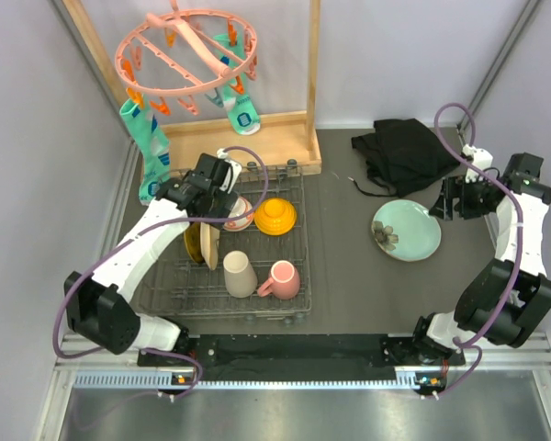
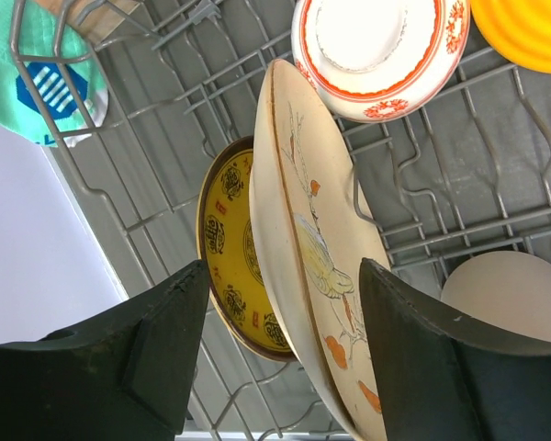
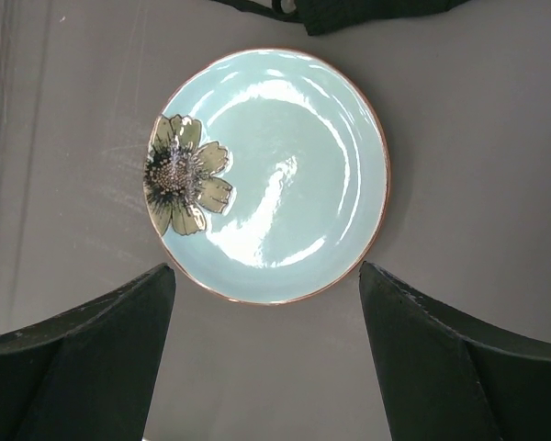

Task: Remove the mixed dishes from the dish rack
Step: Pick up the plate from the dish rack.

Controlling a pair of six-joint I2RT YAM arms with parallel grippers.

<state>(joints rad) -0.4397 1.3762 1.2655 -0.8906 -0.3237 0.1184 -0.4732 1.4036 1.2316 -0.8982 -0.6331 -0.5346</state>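
Note:
The dark wire dish rack (image 1: 165, 280) holds a cream bird-painted plate (image 2: 303, 184) and a small yellow patterned plate (image 2: 228, 257), both standing on edge. Also in it are a red-white bowl (image 2: 376, 55), an orange bowl (image 1: 275, 216), a beige cup (image 1: 239, 274) and a pink mug (image 1: 283, 278). My left gripper (image 2: 283, 264) hangs open over the two standing plates, one finger on each side of the pair. A pale green flower plate (image 3: 271, 175) lies flat on the table at the right. My right gripper (image 3: 266, 266) is open above its right edge, holding nothing.
A black cloth (image 1: 404, 152) lies behind the green plate. A wooden frame (image 1: 257, 138) with a pink peg hanger (image 1: 188, 50) and teal socks (image 1: 151, 147) stands just behind the rack. White walls close in the left and right sides.

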